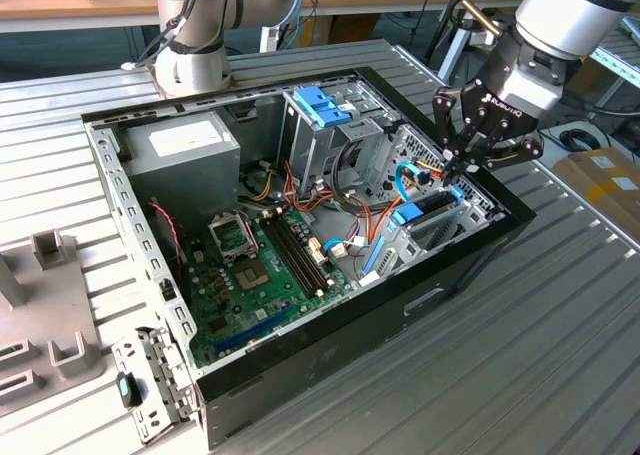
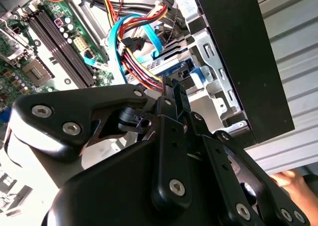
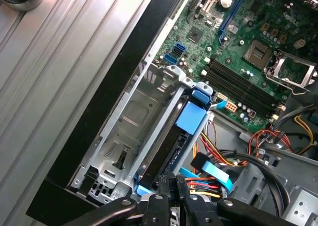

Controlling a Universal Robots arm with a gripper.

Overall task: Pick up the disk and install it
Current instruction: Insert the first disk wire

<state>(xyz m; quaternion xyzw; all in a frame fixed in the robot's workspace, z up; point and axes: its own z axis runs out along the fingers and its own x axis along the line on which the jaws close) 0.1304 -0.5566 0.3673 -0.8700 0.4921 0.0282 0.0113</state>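
Note:
The disk [image 1: 428,207] stands on edge in the metal drive bay at the exterior view's right end of the open computer case [image 1: 350,345]. Its blue carrier frame [image 3: 191,117] runs along its upper edge, and its dark side [image 3: 161,154] faces the empty bay wall. My gripper [image 1: 455,175] hangs straight above the disk's end nearest the case's corner. The black fingers [image 3: 166,184] are pressed together, their tips right at the blue frame's end [image 2: 193,73]. In the second wrist view my gripper [image 2: 174,87] shows nothing between its fingers. Whether the tips touch the disk I cannot tell.
Orange, red and blue cables [image 2: 124,47] bunch close beside the disk. The motherboard [image 1: 270,265], a grey power supply box [image 1: 180,145] and a cage with a blue handle [image 1: 322,105] sit inside the case. A second arm's base [image 1: 190,60] stands behind. A person's hand [image 2: 293,181] is near the case's outer wall.

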